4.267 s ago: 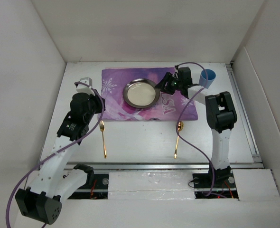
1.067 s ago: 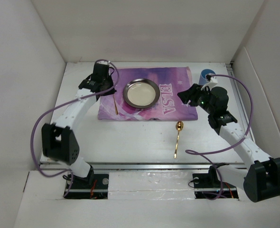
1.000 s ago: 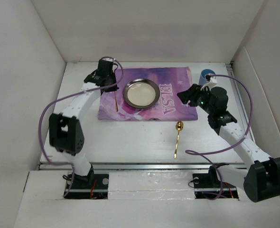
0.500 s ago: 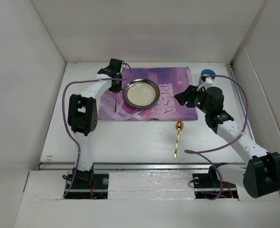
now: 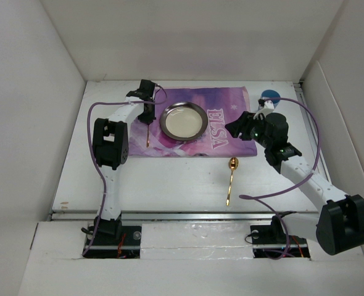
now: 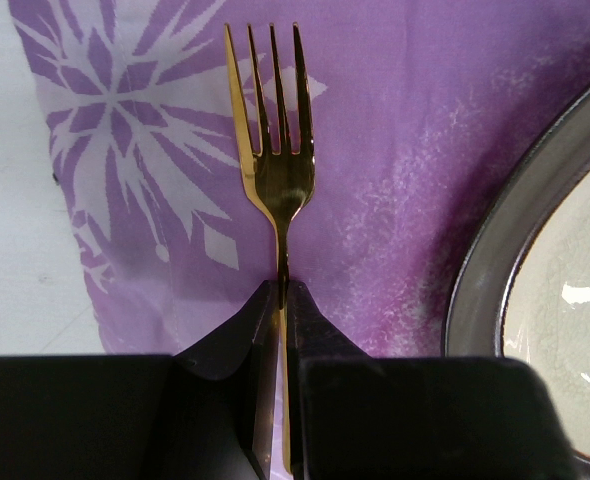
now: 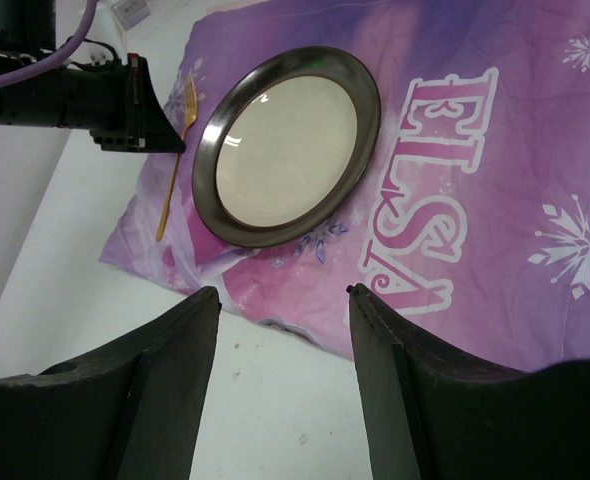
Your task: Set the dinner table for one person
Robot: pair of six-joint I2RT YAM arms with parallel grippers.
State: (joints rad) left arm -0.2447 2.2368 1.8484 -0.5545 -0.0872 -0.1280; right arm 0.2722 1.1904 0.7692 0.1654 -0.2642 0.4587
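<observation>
at the near edge the two arm bases are seen, and beyond them the dinner table point(image 5: 169, 179) is spread wide and white. a gold spoon point(image 5: 230, 182) is laid on its bare surface, right of centre, with the bowl at the far end, just short of the cloth point(image 5: 194, 147) but apart from it. the purple cloth is spread flat on the far half of the table, and the word "elsa" is printed on its right part. the right gripper point(image 7: 282, 300) is held above the right part of the cloth, beside those letters; its fingers are parted and nothing is gripped between them. a round metal plate point(image 5: 183, 120) is set on the cloth, left of the letters. left of the plate, and clear of its rim, a gold fork point(image 6: 275, 170) is seen over the cloth's snowflake print. the left gripper point(image 6: 283, 290) is clamped tight on the fork just below its head, with the tines pointed away from the fingers and the handle run back between them. whether the fork is touching the cloth cannot be told. farthest off, a blue cup point(image 5: 270, 95) is stood on the table past the cloth's far right corner.
</observation>
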